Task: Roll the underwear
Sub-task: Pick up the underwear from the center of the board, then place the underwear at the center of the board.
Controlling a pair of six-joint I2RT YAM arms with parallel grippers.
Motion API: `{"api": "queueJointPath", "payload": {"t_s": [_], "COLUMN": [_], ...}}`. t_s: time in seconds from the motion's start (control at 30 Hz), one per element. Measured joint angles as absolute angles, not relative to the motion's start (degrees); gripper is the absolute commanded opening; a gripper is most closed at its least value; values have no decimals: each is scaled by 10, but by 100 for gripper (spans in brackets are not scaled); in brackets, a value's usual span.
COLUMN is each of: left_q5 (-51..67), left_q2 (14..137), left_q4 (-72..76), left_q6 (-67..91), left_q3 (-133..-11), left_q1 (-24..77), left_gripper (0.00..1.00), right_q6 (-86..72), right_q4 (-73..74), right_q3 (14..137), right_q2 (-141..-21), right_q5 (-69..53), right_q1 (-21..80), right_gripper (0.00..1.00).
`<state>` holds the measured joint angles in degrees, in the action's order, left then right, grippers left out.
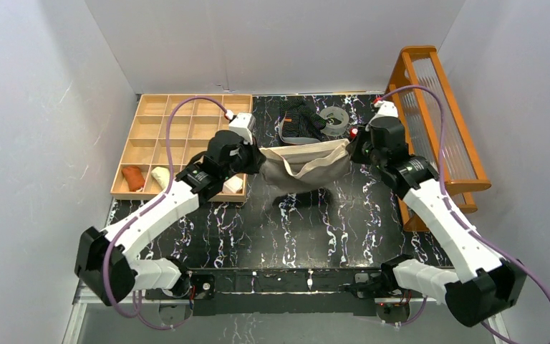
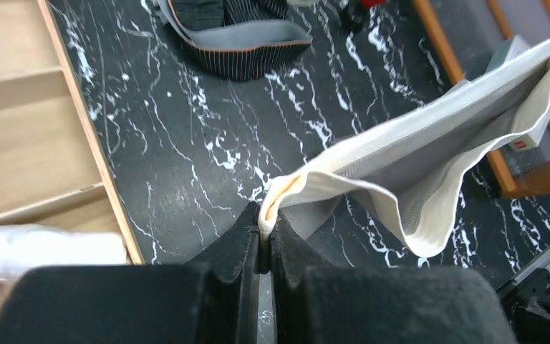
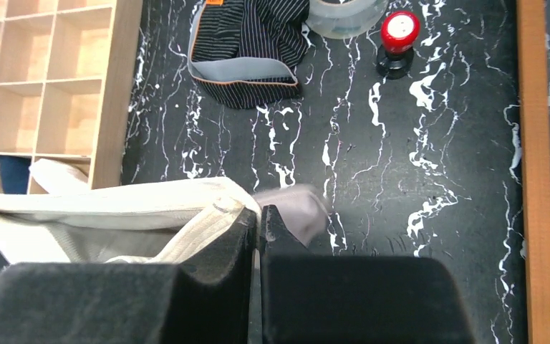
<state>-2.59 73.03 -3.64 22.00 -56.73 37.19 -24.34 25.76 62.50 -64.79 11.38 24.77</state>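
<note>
- Two arms reach out from the near edge of the black, white-veined marble table. Their elbows are bent outward and their wrists angle in toward each other.
- Between them hangs the plain beige-grey cloth underwear, stretched by its waistband, sagging in the middle and lifted off the tabletop.
- The left gripper is pressed together on the waistband's left corner, the fold nipped between its black fingers.
- The right gripper has the opposite corner. Its jaws are closed and the cloth seems caught between them, though blur hides the edge.
- The black pin-striped underwear with a grey waistband lies crumpled at the far side, beside a clear tape ring and a small red-topped object.
- A pale wooden compartment tray sits by the left wrist, and an orange wooden rack stands on the right.
</note>
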Motion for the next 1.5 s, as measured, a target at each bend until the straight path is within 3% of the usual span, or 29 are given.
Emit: {"api": "queueJointPath", "payload": {"t_s": [0.57,0.73,0.93,1.1,1.13,1.2,1.27,1.33,1.4,1.5], "left_q5": [9,53,219,236,227,222,215,213,214,225], "left_q2": [724,733,653,694,728,807,868,935,986,1036], "left_q4": [-90,-123,-197,-165,-142,-103,-75,-38,-4,62], "left_q6": [205,204,231,270,276,285,293,308,321,347], "left_q3": [-606,-655,-732,-721,-716,-708,-696,-687,-686,-686], "left_q1": [373,372,373,448,486,544,578,611,628,634], "left_gripper": [0,0,0,0,0,0,0,0,8,44], "right_q6": [-240,-235,-253,-248,-245,-242,-244,-245,-247,-249], "right_q4": [277,260,175,174,181,204,224,242,254,274], "right_q3": [626,651,691,707,709,709,709,708,708,708], "right_q2": [-601,-682,-818,-882,-899,-917,-922,-911,-890,-835], "right_q5": [94,48,-116,-109,-100,-74,-48,-13,11,41], "right_q1": [250,248,247,238,227,199,167,132,109,100], "right_gripper": [11,9,10,24,31,65,76,80,81,82]}}
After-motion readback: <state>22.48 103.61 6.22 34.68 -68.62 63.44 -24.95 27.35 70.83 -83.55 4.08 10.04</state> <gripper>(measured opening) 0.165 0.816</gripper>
